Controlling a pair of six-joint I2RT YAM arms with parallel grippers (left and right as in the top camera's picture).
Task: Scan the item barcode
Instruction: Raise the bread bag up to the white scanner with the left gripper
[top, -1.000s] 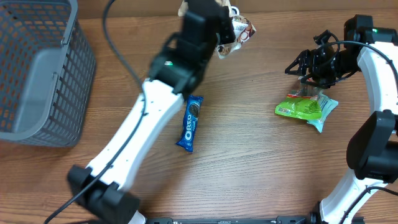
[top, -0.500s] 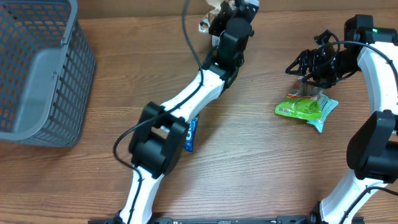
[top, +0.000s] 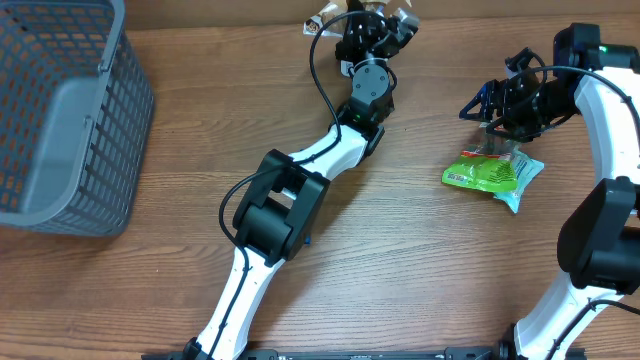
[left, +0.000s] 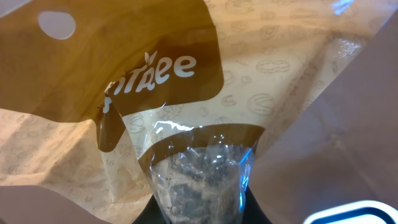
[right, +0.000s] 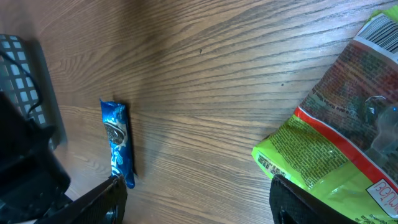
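Two arms, one item in hand: your left jaws are pinching the lower edge of the snack pouch (left: 186, 93), which fans out ahead of them. Your right jaws stand spread above the surface (right: 205, 74), with the green packet (right: 336, 137) just beside them. Turn the pouch slowly and keep its film taut, so that the barcode, unseen here, comes up flat and unwrinkled.

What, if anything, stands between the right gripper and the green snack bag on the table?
Nothing visible does. The right gripper is open, poised over one edge of the green snack bag. The blue Oreo pack lies well off to the side, out of the path.
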